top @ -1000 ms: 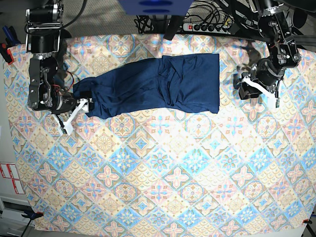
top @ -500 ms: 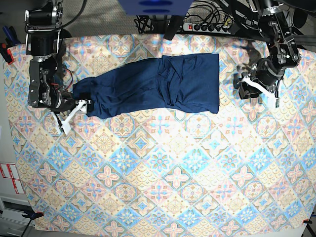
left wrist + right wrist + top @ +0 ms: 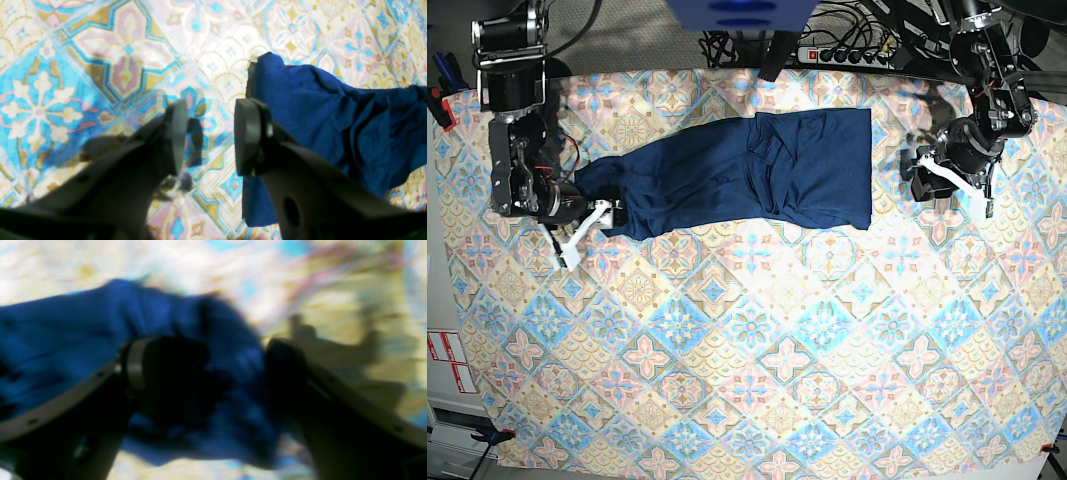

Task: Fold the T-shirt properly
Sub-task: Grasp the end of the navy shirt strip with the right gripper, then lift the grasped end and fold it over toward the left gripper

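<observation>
Robotics lab: power strip, tangled cables, patterned tablecloth.

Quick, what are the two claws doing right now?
Left claw: open, empty, beside the T-shirt.
Right claw: open wide around the shirt's end.

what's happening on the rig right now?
Two-arm robot is folding a dark navy-blue knit long-sleeved T-shirt, which lies partly folded in a long band on the pastel tile-patterned tablecloth. The right gripper is at the shirt's narrow end, jaws wide with fabric between them, grip unclear. The left gripper sits beside the opposite edge, jaws apart and empty over the cloth.
</observation>
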Motion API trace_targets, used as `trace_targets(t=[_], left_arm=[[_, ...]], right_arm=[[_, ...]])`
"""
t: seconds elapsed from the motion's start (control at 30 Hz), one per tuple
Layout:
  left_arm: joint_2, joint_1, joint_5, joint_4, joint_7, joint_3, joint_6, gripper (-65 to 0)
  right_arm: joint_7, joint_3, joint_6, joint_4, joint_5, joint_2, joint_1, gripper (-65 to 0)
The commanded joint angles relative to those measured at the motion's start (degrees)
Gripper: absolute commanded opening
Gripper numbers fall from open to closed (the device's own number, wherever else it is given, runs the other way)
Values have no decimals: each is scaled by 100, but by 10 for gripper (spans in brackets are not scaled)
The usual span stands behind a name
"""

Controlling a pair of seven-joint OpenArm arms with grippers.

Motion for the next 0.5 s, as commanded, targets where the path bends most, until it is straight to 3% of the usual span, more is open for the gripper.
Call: trace_targets(t=[0.0,0.3,0.37,0.47], left_arm=[[-60,-27,-82,108,-111,-34,-38,-428],[-60,-44,-82,108,-111,-7,-38,-428],[-60,-44,-82,108,-120,-7,-38,-428],[-60,-44,-82,108,-120,-7,-38,-428]], right_arm=[[-355,-85,68,75,216,-69,-123,-207],[-680,-85,68,277,418,-165,-325,-215],[-680,-85,68,277,418,-174,-316,-272],[-663,-32,68,198,418,-174,-290,-444]])
